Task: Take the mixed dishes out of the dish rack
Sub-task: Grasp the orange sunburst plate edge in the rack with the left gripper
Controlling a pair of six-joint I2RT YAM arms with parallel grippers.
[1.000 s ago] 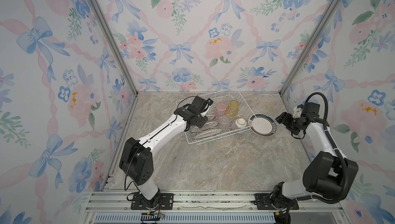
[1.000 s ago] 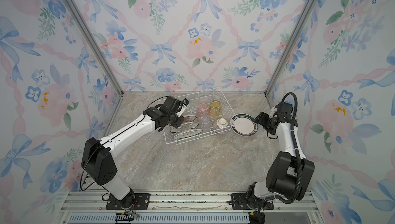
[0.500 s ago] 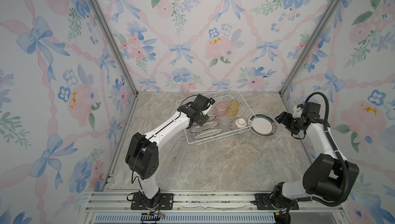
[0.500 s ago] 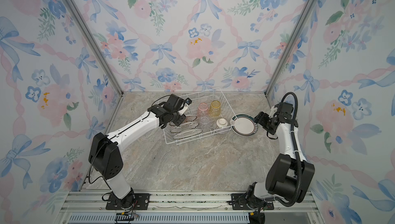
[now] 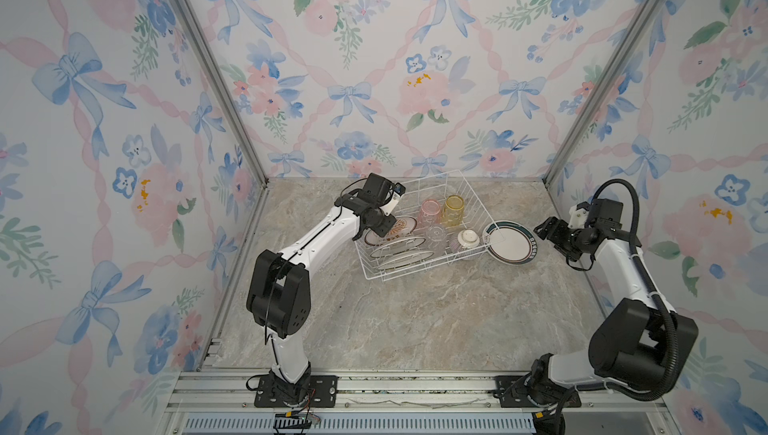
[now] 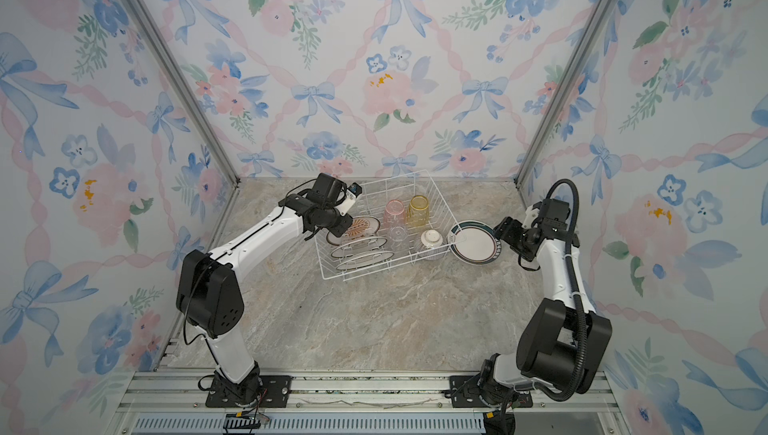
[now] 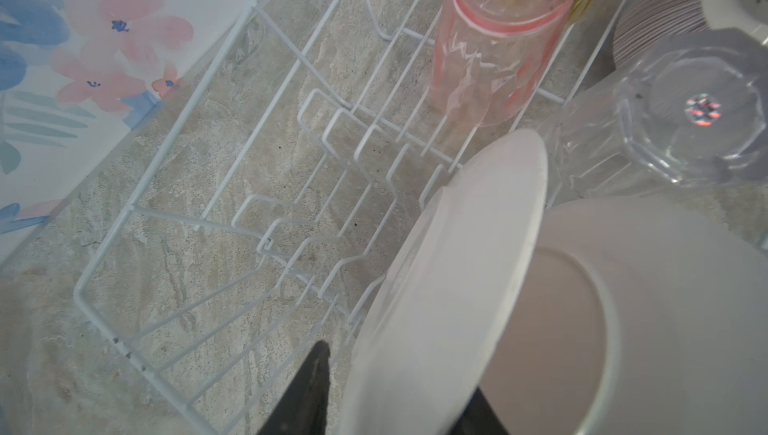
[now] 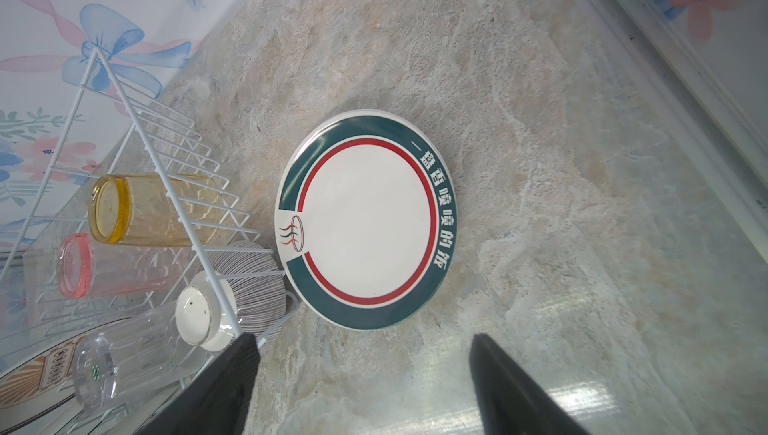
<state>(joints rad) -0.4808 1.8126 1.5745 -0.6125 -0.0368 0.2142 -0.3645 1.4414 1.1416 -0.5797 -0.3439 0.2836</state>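
White plate (image 7: 457, 266) between left tool (image 7: 399, 370) jaws, green-rimmed plate (image 8: 365, 221) beyond right tool (image 8: 361, 341)

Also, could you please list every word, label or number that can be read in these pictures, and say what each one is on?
"一盤香噴噴的飯": white characters along the dark band of the green-rimmed plate; the strokes are small, so this reading is tentative.
Small printed panel on the sunburst plate: too small to read.
Tiny green mark on the clear tumbler: too small to read.
Nothing else legible in any view.

dish rack (image 5: 415, 267): white wire | green-rimmed plate (image 8: 365, 217): glossy | tabletop (image 5: 415, 320): smooth stone
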